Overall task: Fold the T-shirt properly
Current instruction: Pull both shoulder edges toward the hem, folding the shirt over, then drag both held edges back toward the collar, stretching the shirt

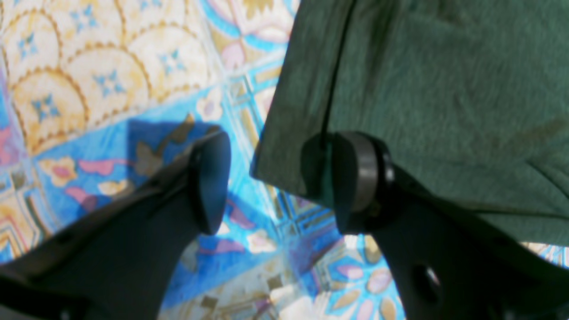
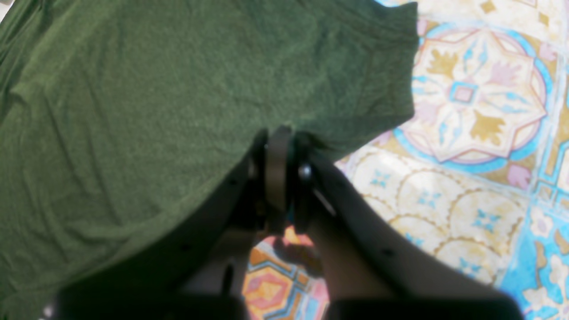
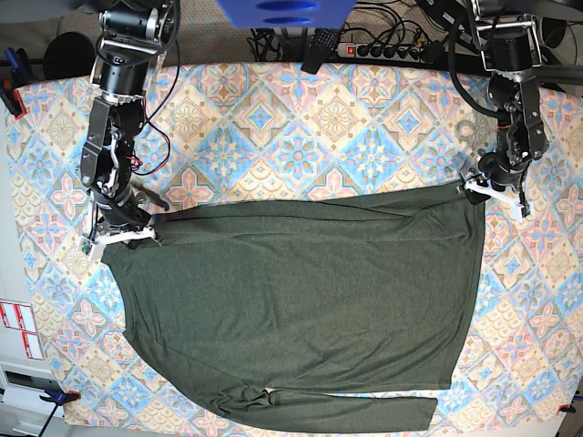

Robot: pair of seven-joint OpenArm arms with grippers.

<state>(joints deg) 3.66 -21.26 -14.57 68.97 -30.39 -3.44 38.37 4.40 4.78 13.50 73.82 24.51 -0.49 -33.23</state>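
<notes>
The dark olive-green T-shirt (image 3: 310, 300) lies spread flat on the patterned cloth, one long sleeve folded along its near edge. On the left of the base view, my right gripper (image 3: 118, 238) is at the shirt's corner. In the right wrist view the right gripper (image 2: 284, 151) is shut, pinching the edge of the T-shirt (image 2: 155, 111). My left gripper (image 3: 490, 187) is at the shirt's far right corner. Seen from the left wrist, the left gripper (image 1: 280, 182) stands open. A corner of the T-shirt (image 1: 444, 89) reaches between its fingers, and the right finger (image 1: 355, 178) rests against the fabric.
A tile-patterned tablecloth (image 3: 301, 137) covers the table, with clamps (image 3: 9, 96) at its edges. A power strip and cables (image 3: 383, 45) run along the back edge. A blue object (image 3: 282, 11) sits at the top centre.
</notes>
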